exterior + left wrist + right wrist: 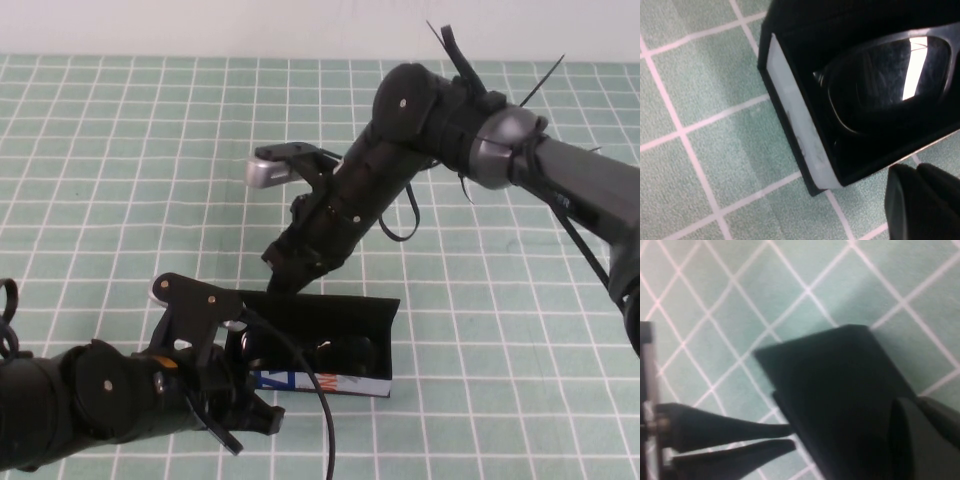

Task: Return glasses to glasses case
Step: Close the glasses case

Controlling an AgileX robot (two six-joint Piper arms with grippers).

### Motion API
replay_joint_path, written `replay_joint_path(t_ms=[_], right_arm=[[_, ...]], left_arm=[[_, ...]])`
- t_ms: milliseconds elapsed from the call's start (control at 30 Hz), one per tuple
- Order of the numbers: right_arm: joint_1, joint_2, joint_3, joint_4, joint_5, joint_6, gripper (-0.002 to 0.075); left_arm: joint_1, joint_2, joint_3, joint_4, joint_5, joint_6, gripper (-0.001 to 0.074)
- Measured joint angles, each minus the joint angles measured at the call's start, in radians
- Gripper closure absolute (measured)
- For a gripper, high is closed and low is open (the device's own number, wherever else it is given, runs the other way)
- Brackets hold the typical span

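Note:
The black glasses case [330, 382] lies open at the front middle of the table, white printed edge towards me. The black glasses [345, 355] lie inside it. The left wrist view shows a dark lens [890, 85] inside the case's white-edged end [795, 125]. The flap lid [330, 310] stands up along the back. My right gripper [285, 275] reaches down to the lid's left top edge and is shut and empty, with its fingers beside the lid [840, 390]. My left gripper [250, 420] is shut and empty, low beside the case's left front corner [920, 200].
A green mat with a white grid [120, 200] covers the table. The right arm's silver wrist camera [275, 168] hangs above the mat behind the case. A black cable [320, 400] from the left arm loops over the case's front.

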Motion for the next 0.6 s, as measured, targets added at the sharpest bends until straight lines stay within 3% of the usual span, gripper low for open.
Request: replay_joint_path(t_ms=[600], right_arm=[[0.016, -0.049, 0.178, -0.001, -0.014, 0.038, 0.0737]], left_arm=[[-0.001, 0.0, 0.0, 0.0, 0.005, 0.0, 0.0737]])
